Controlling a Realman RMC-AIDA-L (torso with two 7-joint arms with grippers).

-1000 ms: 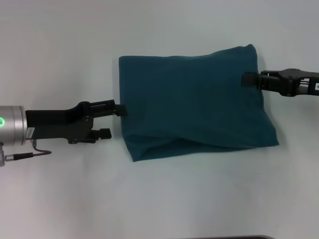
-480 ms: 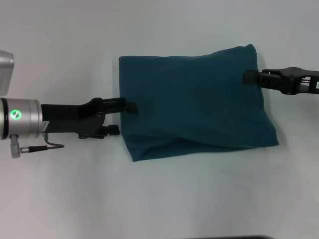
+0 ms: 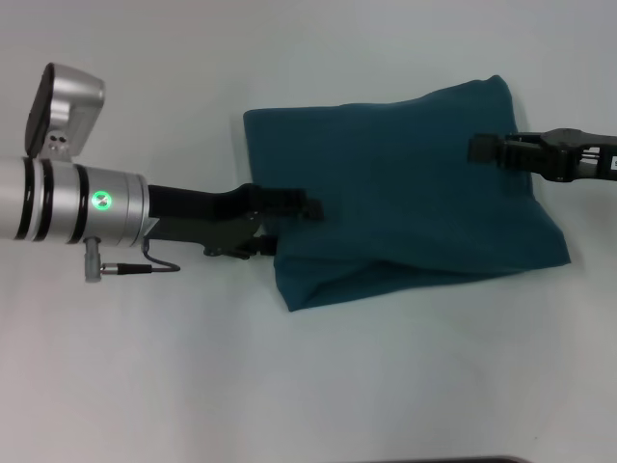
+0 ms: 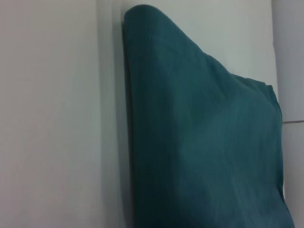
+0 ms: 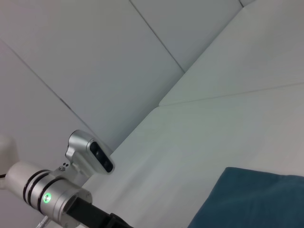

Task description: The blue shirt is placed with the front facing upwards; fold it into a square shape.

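Left claw [image 3: 310,206] reaches over folded blue shirt [image 3: 405,183].

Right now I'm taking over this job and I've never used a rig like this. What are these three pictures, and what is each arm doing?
It is a robot with two arms and a camera on its head and on each wrist. The head view looks down on a white table with the blue shirt, already folded into a rough rectangle. The left gripper reaches in over the shirt's left edge; the right gripper sits at its right edge. Neither is gripping cloth. The left wrist view shows the folded shirt close up. The right wrist view shows one shirt corner, the table and the left arm farther off.
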